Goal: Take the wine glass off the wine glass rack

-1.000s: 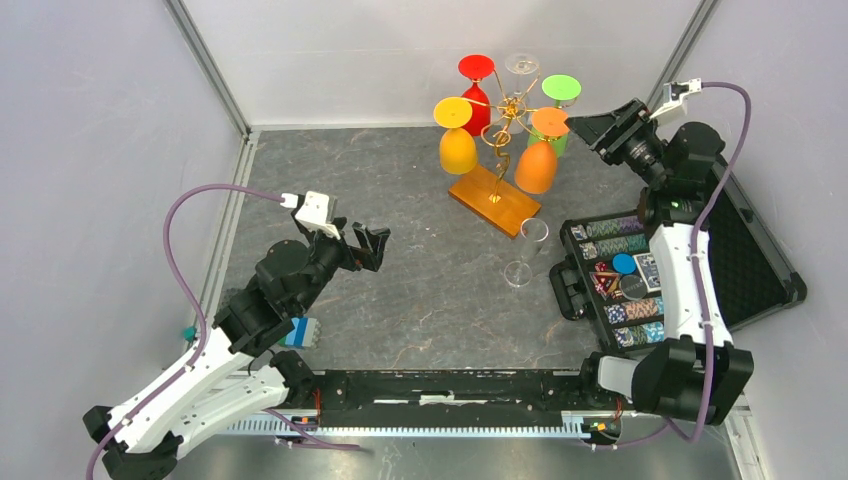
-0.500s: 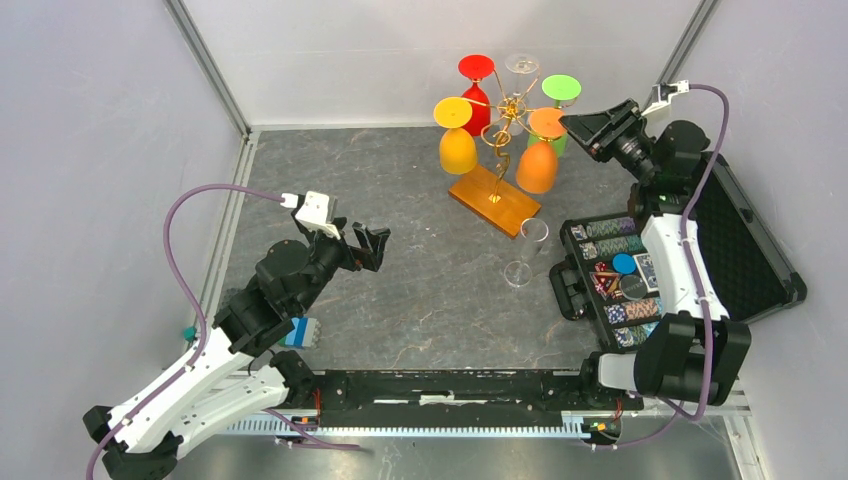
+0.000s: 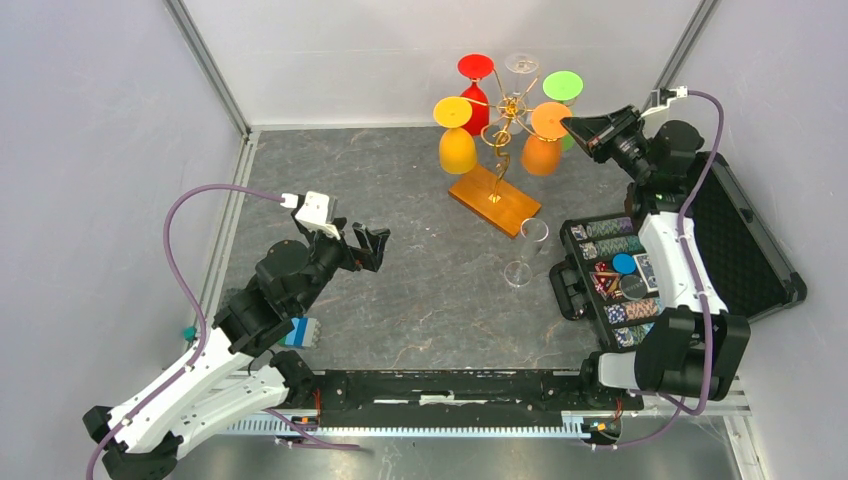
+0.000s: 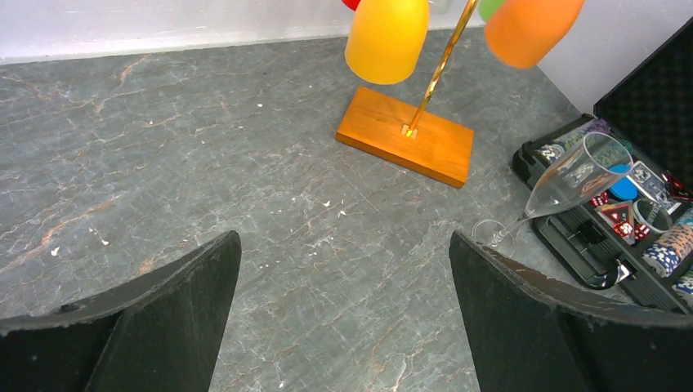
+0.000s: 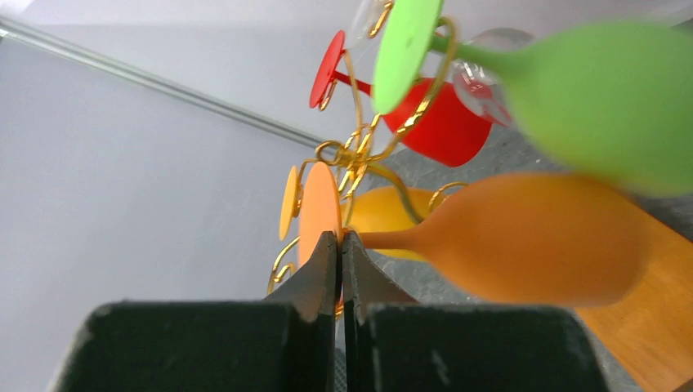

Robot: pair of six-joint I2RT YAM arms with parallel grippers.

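Note:
The wine glass rack [image 3: 493, 200] is a gold wire stand on an amber base at the back of the table; it carries several coloured glasses upside down. An orange wine glass [image 3: 541, 155] hangs on its right side. My right gripper [image 3: 572, 127] reaches in from the right and is shut on the rim of that glass's flat foot. In the right wrist view the gripper [image 5: 341, 237] pinches the orange disc, with the orange wine glass [image 5: 523, 237] stretching right. My left gripper [image 3: 372, 245] hovers open over the table's left, nothing between the fingers [image 4: 188, 310].
Yellow [image 3: 457, 150], red [image 3: 477, 85] and green [image 3: 562, 88] glasses and a clear one [image 3: 521, 63] also hang on the rack. A clear flute [image 3: 525, 250] stands in front of the base. An open black poker chip case [image 3: 620, 280] lies at the right.
My right gripper moved in towards the rack and went from open to shut on the orange glass's foot. The orange bowl swung slightly back. The left arm stayed still.

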